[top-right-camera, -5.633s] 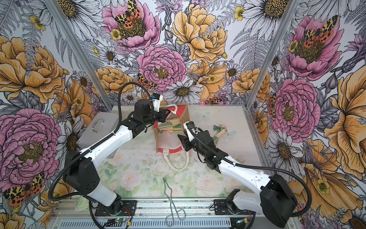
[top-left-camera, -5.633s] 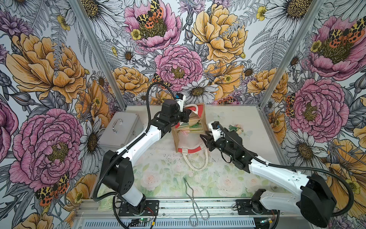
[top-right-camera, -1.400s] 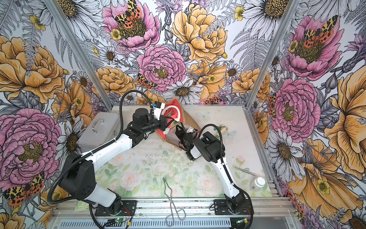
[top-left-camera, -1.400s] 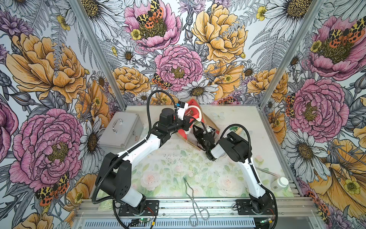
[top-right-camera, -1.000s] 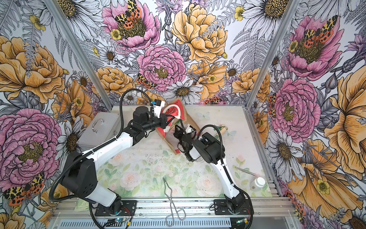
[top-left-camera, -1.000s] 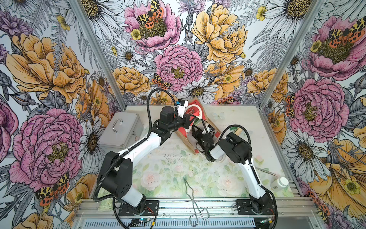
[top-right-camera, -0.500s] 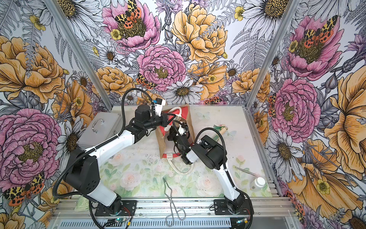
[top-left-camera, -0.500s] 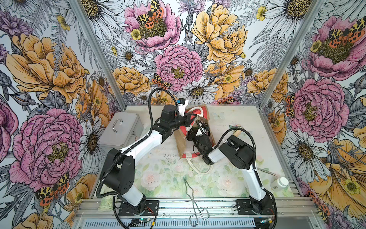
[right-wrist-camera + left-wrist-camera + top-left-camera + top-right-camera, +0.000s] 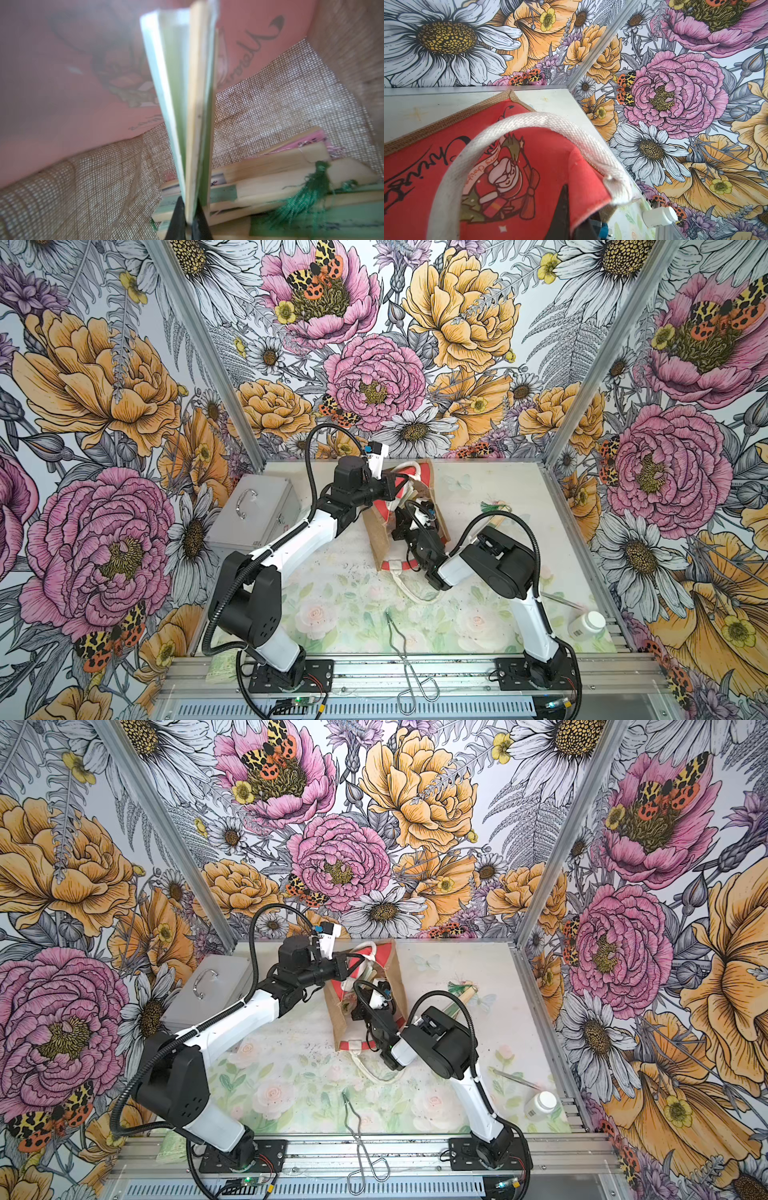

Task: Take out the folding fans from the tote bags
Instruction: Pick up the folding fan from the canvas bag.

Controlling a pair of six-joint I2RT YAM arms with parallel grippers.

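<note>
**Top views:** In both top views the tote bag [image 9: 376, 541] [image 9: 341, 1021] stands toward the back edge of the table [image 9: 332, 605], about midway between its side edges. The left gripper [image 9: 394, 490] [image 9: 345, 968] is at the bag's rim beside a rope handle [image 9: 409, 467]. The right gripper [image 9: 404, 526] is sunk into the open mouth. One loose fan [image 9: 495, 512] lies on the table toward the back right corner. A metal case [image 9: 253, 514] sits at the left edge, tongs [image 9: 409, 659] at the front edge, and a bottle [image 9: 585, 624] in the front right corner.

**Left wrist view:** The rope handle arches over the bag's red printed panel. One dark finger [image 9: 563, 207] lies against that panel's edge. The fingers appear pinched together on the rim, though most of the pinch is out of frame.

**Right wrist view:** The fingers are clamped together on the base of a green fan [image 9: 187, 99]. It stands upright inside the bag with its leaves slightly splayed. The remaining fans [image 9: 270, 187], green and pink, lie stacked on the jute floor.

The step in hand looks like adjusting the fan inside the bag. The left gripper should steady the rim so the bag neither tips nor rides up. The splayed leaves could catch the lining or the handle.
</note>
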